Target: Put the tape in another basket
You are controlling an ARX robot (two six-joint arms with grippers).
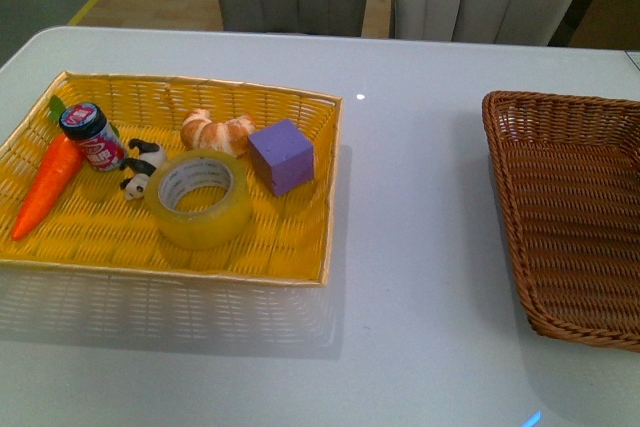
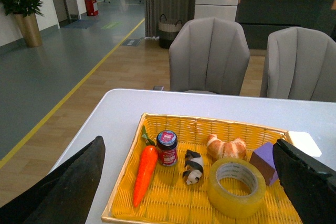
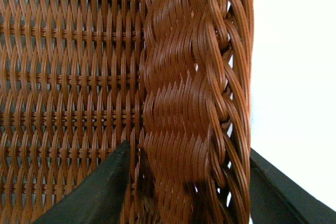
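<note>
tape [image 1: 205, 224] in yel. basket [image 1: 90, 239], brown basket [image 1: 570, 217] well apart

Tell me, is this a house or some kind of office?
Probably an office or lobby, not a house. Past the table there's a long hallway with a yellow line on the floor, a big potted plant by the wall, and matching grey chairs.

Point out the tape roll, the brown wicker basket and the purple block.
tape roll [image 1: 203, 227]: front view, yellowish outer wall.
brown wicker basket [image 1: 582, 209]: front view, bare woven floor.
purple block [image 1: 277, 141]: front view, top face.
</note>
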